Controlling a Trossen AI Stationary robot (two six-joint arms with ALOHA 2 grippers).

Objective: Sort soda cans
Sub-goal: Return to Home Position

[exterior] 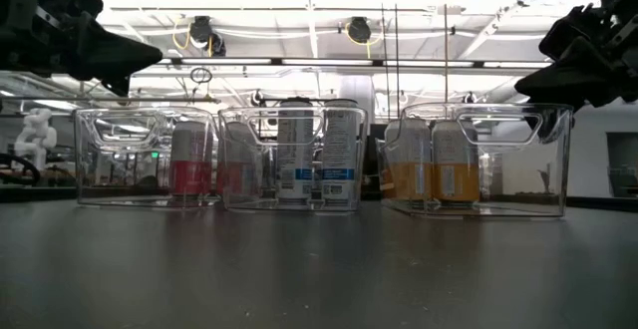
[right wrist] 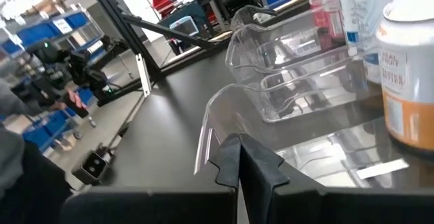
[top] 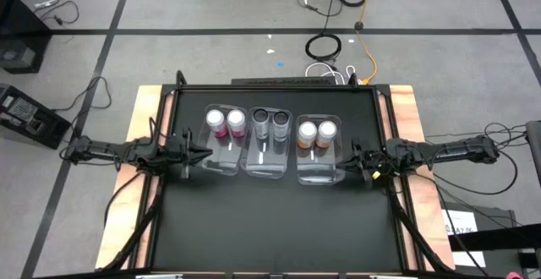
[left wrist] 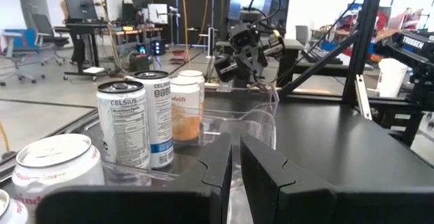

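Six soda cans stand upright in three clear bins at mid-table: two pink cans (top: 226,121) in the left bin (top: 221,166), two white cans with dark lids (top: 270,117) in the middle bin (top: 264,172), two orange cans (top: 316,131) in the right bin (top: 319,177). My left gripper (top: 203,153) hovers shut just left of the pink cans' bin. My right gripper (top: 357,159) hovers shut just right of the orange cans' bin. In the low view both grippers (exterior: 140,58) (exterior: 533,82) hang above the bins' rims. Neither touches anything.
The black table top (top: 270,228) stretches bare from the bins to the near edge. A raised frame (top: 275,88) runs along the far side, with wooden boards at both sides. Cables lie on the floor beyond.
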